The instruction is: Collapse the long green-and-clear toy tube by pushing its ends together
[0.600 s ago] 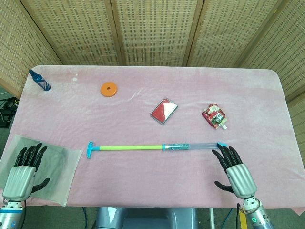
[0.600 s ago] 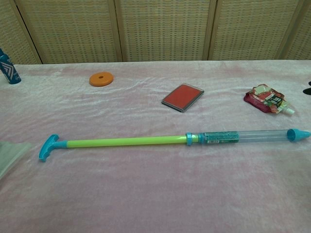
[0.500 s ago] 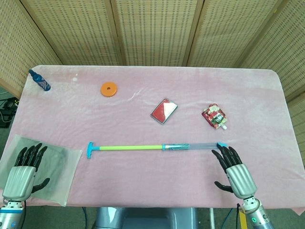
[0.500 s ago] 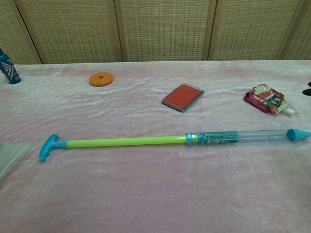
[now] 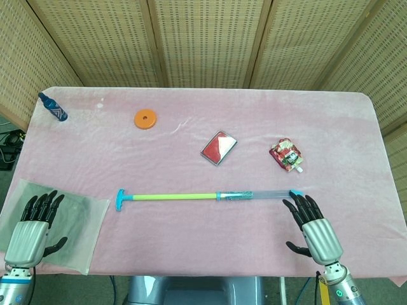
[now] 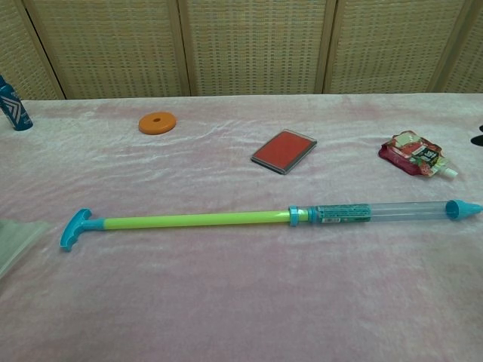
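Barely a twitch since the earlier frames: the left hand (image 5: 30, 232) is still at the near-left corner, and everything else sits just where it was. The toy tube (image 5: 206, 196) lies fully stretched across the near half of the pink tablecloth (image 5: 191, 248), running left to right, its blue T-handle (image 6: 74, 227) at the left end, the green rod (image 6: 196, 220) pulled all the way out of the clear barrel (image 6: 404, 212), and the blue nozzle cap (image 6: 462, 209) at the right end. So nothing is collapsed yet; the whole push is still to come. The right hand (image 5: 313, 225) hovers released, fingers spread and holding nothing, its fingertips (image 5: 299, 201) just beside the nozzle end, though I can't say from up here whether they touch it. The left hand is likewise unclenched and empty, resting over the translucent plastic sheet (image 5: 89, 222) and well apart from the T-handle. My read: the right side is nearly in position, the left has the longer trip, and both ends need bracing before the rod can slide home. Further back, untouched, sit the orange disc (image 5: 145, 119), the red flat case (image 5: 219, 148), the red snack pouch (image 5: 286, 155) and the blue bottle (image 5: 53, 107).
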Controlling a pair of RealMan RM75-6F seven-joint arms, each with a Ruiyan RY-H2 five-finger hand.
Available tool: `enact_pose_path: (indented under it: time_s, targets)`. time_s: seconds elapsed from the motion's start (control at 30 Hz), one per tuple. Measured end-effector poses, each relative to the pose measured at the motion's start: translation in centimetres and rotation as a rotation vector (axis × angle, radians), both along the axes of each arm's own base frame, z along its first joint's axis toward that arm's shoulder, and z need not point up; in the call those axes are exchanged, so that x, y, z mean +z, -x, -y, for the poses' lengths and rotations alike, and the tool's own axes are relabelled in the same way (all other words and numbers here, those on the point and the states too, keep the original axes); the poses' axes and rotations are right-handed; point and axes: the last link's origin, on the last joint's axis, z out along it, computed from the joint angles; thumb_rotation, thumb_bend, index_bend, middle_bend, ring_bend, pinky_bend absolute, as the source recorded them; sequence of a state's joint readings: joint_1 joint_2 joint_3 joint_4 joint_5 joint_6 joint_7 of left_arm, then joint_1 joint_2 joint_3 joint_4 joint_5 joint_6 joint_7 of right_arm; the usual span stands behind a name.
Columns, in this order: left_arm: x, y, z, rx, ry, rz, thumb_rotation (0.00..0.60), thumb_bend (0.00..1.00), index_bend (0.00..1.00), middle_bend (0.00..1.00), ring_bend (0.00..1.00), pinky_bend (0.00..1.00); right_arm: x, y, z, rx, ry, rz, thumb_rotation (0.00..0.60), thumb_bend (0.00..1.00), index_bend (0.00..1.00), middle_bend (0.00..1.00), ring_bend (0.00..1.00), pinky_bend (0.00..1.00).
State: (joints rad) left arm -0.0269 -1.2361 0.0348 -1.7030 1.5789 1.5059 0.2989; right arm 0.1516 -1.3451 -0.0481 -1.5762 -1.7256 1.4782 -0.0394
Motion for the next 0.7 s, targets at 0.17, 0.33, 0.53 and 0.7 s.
enact_pose_path:
  time_s: [0.17, 0.33, 0.53, 0.7]
  targets:
    - [-0.1, -0.1, -0.2, -0.004, 0.0, -0.003, 0.6, 0.18, 0.0, 0.0, 0.0, 0.0, 0.2, 0.0, 0.1, -0.004, 0.004, 0.005, 0.6, 0.17, 0.09, 0.0, 0.0, 0.02]
    - [-0.1, -0.3, -0.6, -0.01, 0.0, 0.0, 0.6, 0.2, 0.0, 0.11, 0.12, 0.14, 0.2, 0.1, 0.1, -0.005, 0.001, 0.004, 0.6, 0.17, 0.09, 0.0, 0.0, 0.02]
    - [-0.2, -1.1, -2.1, -0.036, -0.016, 0.002, 0.6, 0.21, 0.16, 0.55, 0.51, 0.54, 0.3, 0.1, 0.1, -0.007, 0.002, 0.011, 0.6, 0.17, 0.09, 0.0, 0.0, 0.02]
    - [-0.8, -2.3, -4.2, -0.052, 0.0, -0.019, 0.6, 0.26, 0.24, 0.73, 0.67, 0.67, 0.4, 0.1, 0.2, -0.012, 0.0, 0.015, 0.6, 0.17, 0.09, 0.0, 0.0, 0.02]
